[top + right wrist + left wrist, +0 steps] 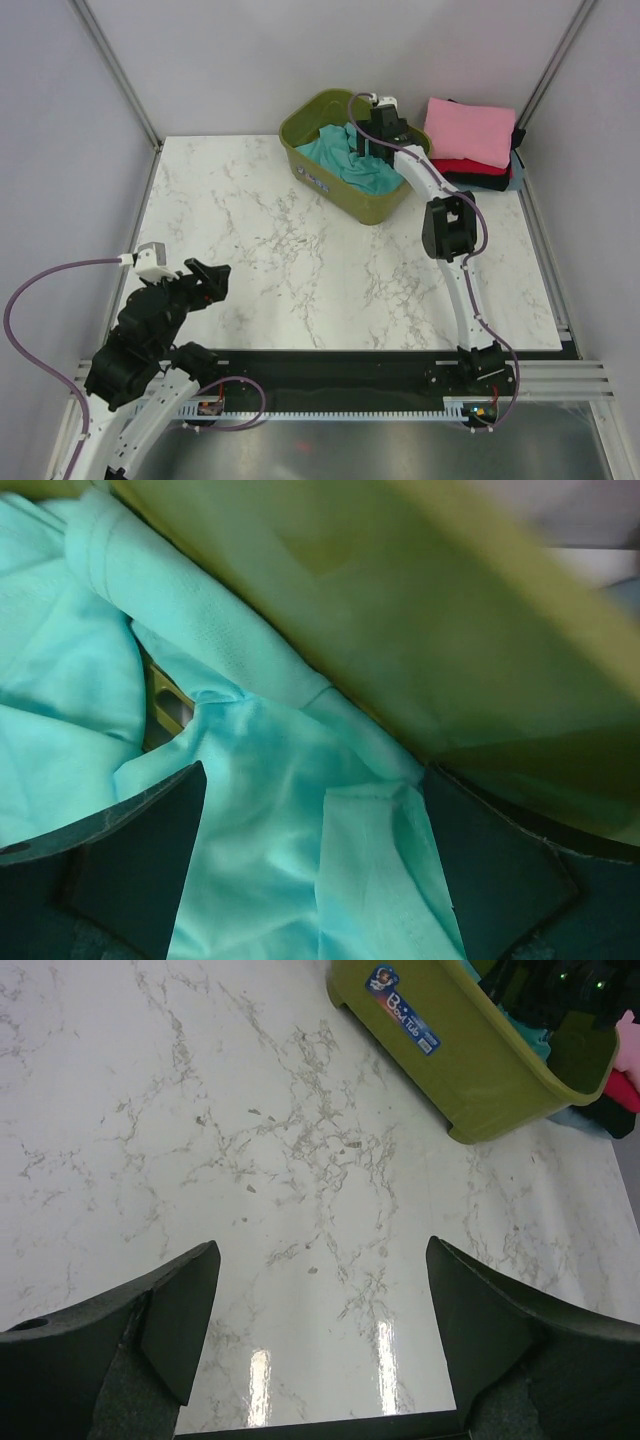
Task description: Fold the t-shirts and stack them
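R gripper (pixel 368 142) w/ jaws released wide, down inside olive-green plastic basket (pixel 292 137), just over crumpled teal cloth t-shirt (pixel 250 780). L gripper (pixel 320 1330) also released, above white marble bench (pixel 300 250). Beside basket, stack topped by folded pink cloth t-shirt (pixel 468 130).

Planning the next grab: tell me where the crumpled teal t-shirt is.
In the top view, the teal cloth t-shirt lies inside the olive-green plastic basket at the table's far edge, under the right gripper.

Blue sticker (pixel 405 1010) on the olive basket (pixel 500 1080) reads partly "Tub"
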